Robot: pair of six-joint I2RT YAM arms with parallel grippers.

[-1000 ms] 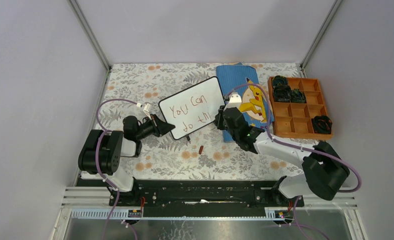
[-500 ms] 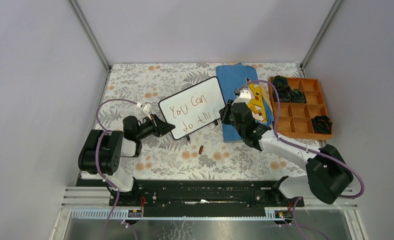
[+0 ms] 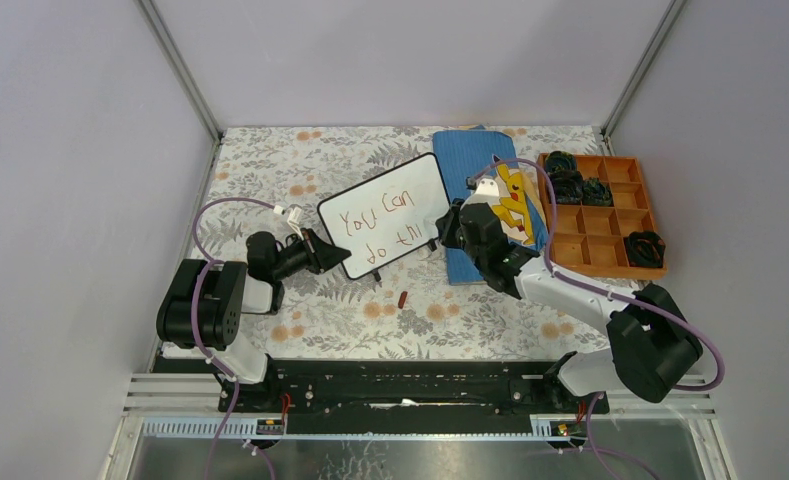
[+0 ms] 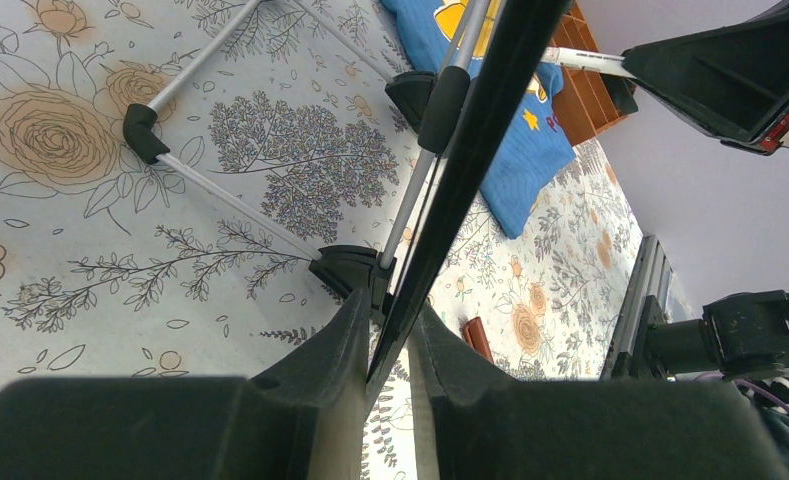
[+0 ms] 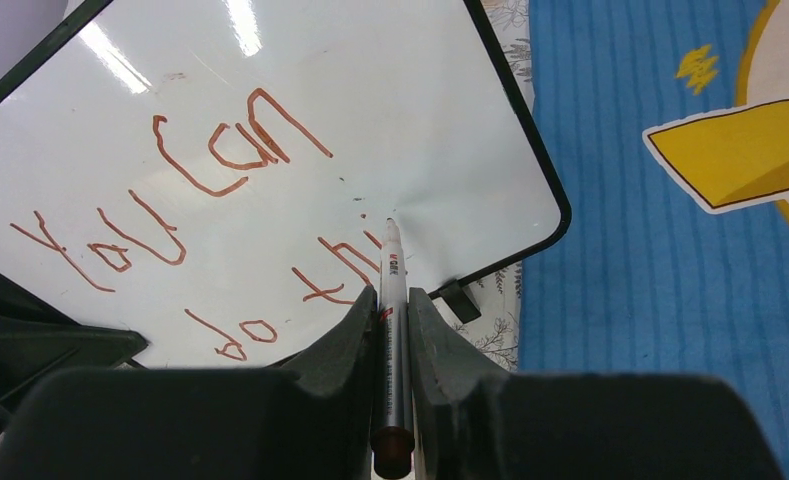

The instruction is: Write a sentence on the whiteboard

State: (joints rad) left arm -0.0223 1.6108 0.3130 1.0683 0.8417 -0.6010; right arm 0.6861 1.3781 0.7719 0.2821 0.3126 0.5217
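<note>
The whiteboard (image 3: 385,213) stands tilted on the floral table, propped on its thin legs. The sentence (image 3: 378,226) in red-brown reads "You can" above "do thi"; the right wrist view shows the same words (image 5: 170,215) on the board (image 5: 300,90). My left gripper (image 3: 336,257) is shut on the whiteboard's lower left edge, and the black rim (image 4: 475,140) runs between its fingers (image 4: 388,312). My right gripper (image 3: 450,229) is shut on a silver marker (image 5: 389,265). Its tip is at the board just right of "thi"; contact cannot be told.
A blue cloth (image 3: 473,168) with a yellow cartoon figure lies right of the board, under the right arm. An orange compartment tray (image 3: 598,243) holding black items sits at the far right. A red-brown marker cap (image 3: 402,298) lies on the table in front of the board.
My right gripper with the marker has shifted a little away from me, off the end of the second line. The left gripper and the board have not moved.
</note>
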